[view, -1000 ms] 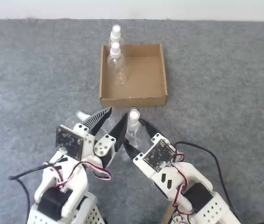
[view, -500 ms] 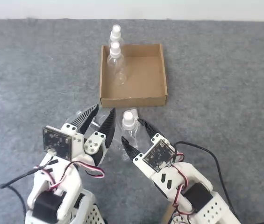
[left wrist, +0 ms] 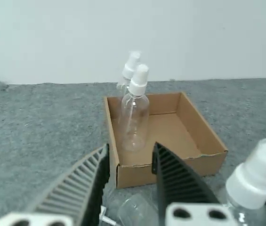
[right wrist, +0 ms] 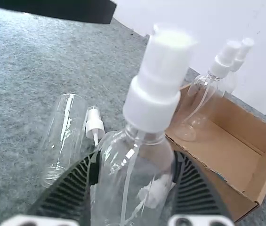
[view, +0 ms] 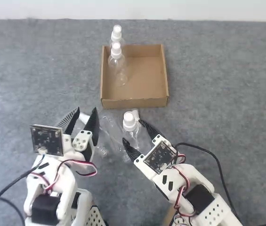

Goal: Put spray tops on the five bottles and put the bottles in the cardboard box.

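The right hand (view: 132, 133) is clamped on the held bottle (view: 129, 123), which is upright, capped and placed just at 6 o'clock of the cardboard box (view: 135, 101). The left hand (view: 86, 111), at 9 o'clock of it, is spread apart and empty. Between them an uncapped bottle (view: 108, 126) is laid on the surface (view: 227, 70), with a loose spray top (right wrist: 93, 125) beside it. A boxed bottle (view: 117, 63), capped, is stood at the box's 11 o'clock corner. A far bottle (view: 116, 34), also capped, is seen just behind it, inside the box too. Three tops are judged fitted and two bottles boxed.
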You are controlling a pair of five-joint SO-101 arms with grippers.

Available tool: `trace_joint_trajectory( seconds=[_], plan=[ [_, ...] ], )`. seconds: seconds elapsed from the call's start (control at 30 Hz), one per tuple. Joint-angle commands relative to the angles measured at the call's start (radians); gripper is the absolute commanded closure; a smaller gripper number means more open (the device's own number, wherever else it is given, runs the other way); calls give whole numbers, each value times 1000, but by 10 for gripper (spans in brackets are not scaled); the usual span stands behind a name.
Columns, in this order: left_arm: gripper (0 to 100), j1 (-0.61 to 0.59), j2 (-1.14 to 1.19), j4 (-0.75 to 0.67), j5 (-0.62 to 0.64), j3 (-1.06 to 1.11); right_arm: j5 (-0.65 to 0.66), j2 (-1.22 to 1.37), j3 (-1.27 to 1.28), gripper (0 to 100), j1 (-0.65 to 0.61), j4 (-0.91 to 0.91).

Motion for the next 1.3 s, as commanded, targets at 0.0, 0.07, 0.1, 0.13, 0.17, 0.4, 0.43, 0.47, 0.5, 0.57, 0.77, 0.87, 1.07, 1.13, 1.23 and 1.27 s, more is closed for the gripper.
trace_joint_trajectory(
  seconds=[0.0, 0.07, 0.1, 0.13, 0.17, 0.4, 0.43, 0.47, 0.5, 0.57, 0.77, 0.87, 1.07, 1.13, 1.23, 1.27],
  plan=[
    [863, -23, -17, -5, -3, 15, 11, -19, -26, 929, 10, -15],
    [863, -49, -17, -26, -3, 36, 11, -19, -32, 929, 10, 1],
    [863, -68, -17, -41, -3, 54, 12, -19, -34, 929, 10, 5],
    [863, -84, -17, -69, -3, 79, 14, -19, -35, 929, 10, 5],
    [863, -101, -17, -101, -3, 108, 15, -19, -35, 929, 12, 4],
    [863, -184, -17, -275, -2, 243, 14, -21, -64, 929, 99, -18],
    [863, -184, -17, -276, -2, 246, 14, -21, -66, 929, 117, -25],
    [863, -183, -17, -276, -2, 246, 12, -21, -68, 929, 136, -27],
    [863, -183, -17, -276, -2, 248, 12, -21, -71, 929, 145, -27],
    [863, -184, -17, -276, -2, 249, 12, -21, -86, 929, 153, -22],
    [863, -180, -17, -279, -2, 262, 12, -10, -184, 929, 156, -21],
    [863, -180, -17, -279, -2, 263, 12, -8, -244, 929, 157, -19],
    [863, -183, -17, -279, -2, 263, 12, -7, -359, 929, 274, -27],
    [863, -183, -17, -279, -2, 263, 12, -5, -387, 929, 302, -27],
    [863, -183, -17, -281, -2, 263, 12, 35, -433, 929, 312, -27],
    [863, -184, -17, -281, -2, 263, 12, 59, -454, 929, 312, -27]
  ],
)
